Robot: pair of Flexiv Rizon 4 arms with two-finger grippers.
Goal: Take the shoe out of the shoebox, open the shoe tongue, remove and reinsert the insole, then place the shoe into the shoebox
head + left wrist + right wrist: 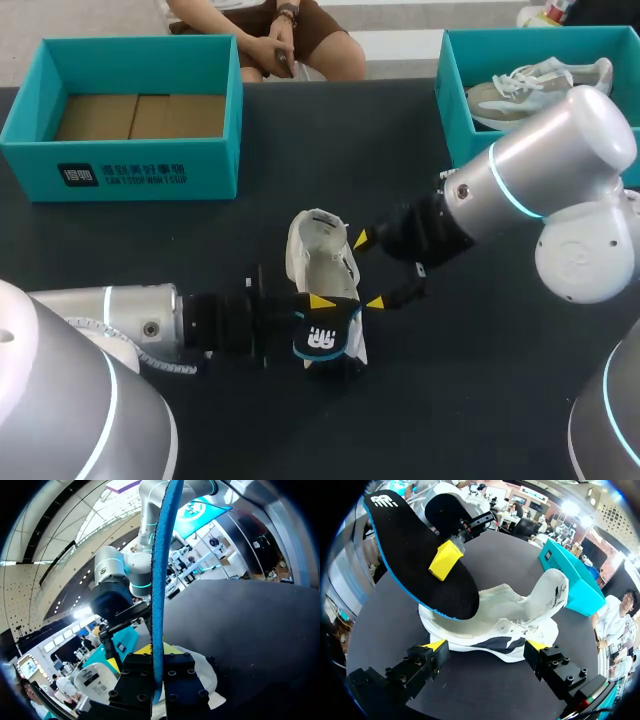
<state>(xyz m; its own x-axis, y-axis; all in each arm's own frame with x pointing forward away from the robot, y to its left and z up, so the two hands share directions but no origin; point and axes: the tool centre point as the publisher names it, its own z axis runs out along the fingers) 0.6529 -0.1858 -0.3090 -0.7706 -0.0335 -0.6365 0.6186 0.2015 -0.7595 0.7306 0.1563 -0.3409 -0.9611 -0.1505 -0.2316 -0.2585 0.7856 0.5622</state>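
Head view, left to right. At the far left corner of the dark table (300,150) stands a teal shoebox (120,170), open, with only its brown cardboard floor showing inside.

The left arm (120,320) comes in low from the left. The left gripper (322,303) is closed on the insole (325,340), a black sheet with a blue rim and a white logo. In the left wrist view the insole (160,580) stands edge-on between the left gripper's (158,652) two fingers, which press on its two faces. In the right wrist view one yellow tip lies flat on the black upper face of the insole (415,565). The logo end is raised and the other end dips to the shoe's opening. How far it enters cannot be told.

The white shoe (315,250) rests on its sole at the table's centre, well apart from both boxes, its toe towards the far edge.

The right gripper (368,270) stands wide open beside the shoe and holds nothing. In its own view the right gripper (485,645) has one finger to either side, with the shoe (505,620) just ahead of the gap between them; contact cannot be told. The right arm (530,170) enters from the right.

At the far right corner a second teal shoebox (455,110) holds another pale shoe (530,85).
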